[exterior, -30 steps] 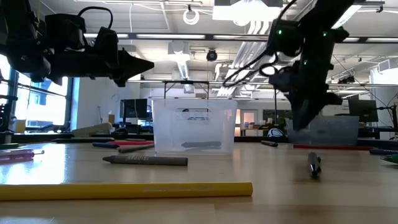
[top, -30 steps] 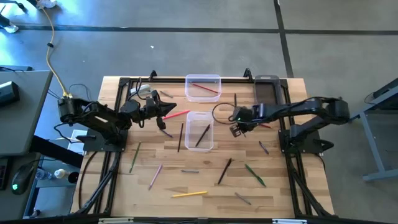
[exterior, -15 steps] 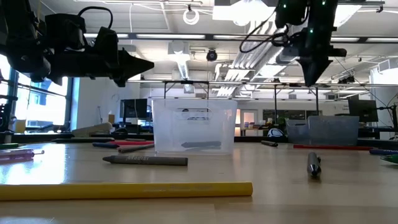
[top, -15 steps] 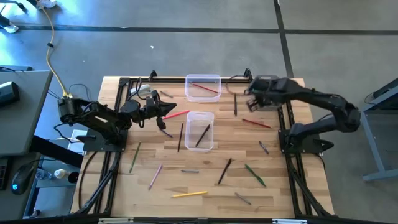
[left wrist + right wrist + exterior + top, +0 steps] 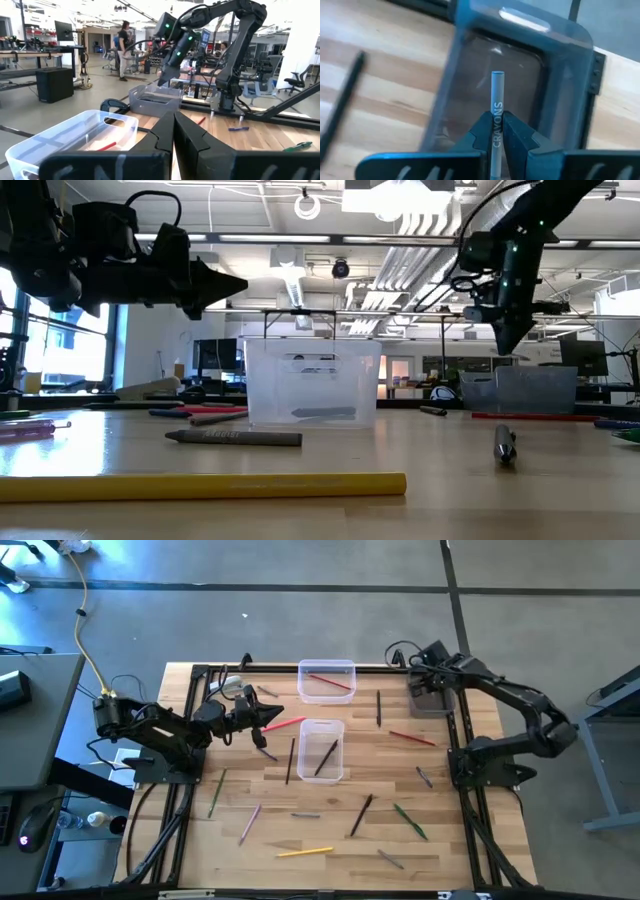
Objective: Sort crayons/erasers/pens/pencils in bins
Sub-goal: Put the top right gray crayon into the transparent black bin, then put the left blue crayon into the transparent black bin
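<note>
Wooden slat tabletop (image 5: pixel 330 830) under workshop lighting, scattered with pens, pencils and crayons; concrete floor around, a person standing far off in the left wrist view.

Right claw (image 5: pixel 494 131) hovering above the smoky dark bin (image 5: pixel 430 690) at the far right corner, closed on a grey crayon (image 5: pixel 496 107) marked CRAYONS. Crayon held near its lower part, tip poking forward between the fingers, pointing over the bin's inside. Seen also in the low view, right claw (image 5: pixel 507 340) hanging just above that bin's rim.

Left claw (image 5: pixel 268 718) parked on the left side, near a red pencil (image 5: pixel 284 724), fingers pressed together on nothing.

Two clear bins: far clear bin (image 5: pixel 327 666) with a red stick inside, middle clear bin (image 5: pixel 322 727) with a dark stick inside.

On handling: likely light, stiff but brittle; wax apt to snap or dent under a hard pinch, paper wrap giving fair friction. Best taken mid-body across the wrap, not at the tip. Short drop into the bin probably safe; bins themselves light and liable to slide if bumped. Loose yellow pencil (image 5: pixel 305 852) and green pen (image 5: pixel 410 820) round, prone to roll when nudged.
</note>
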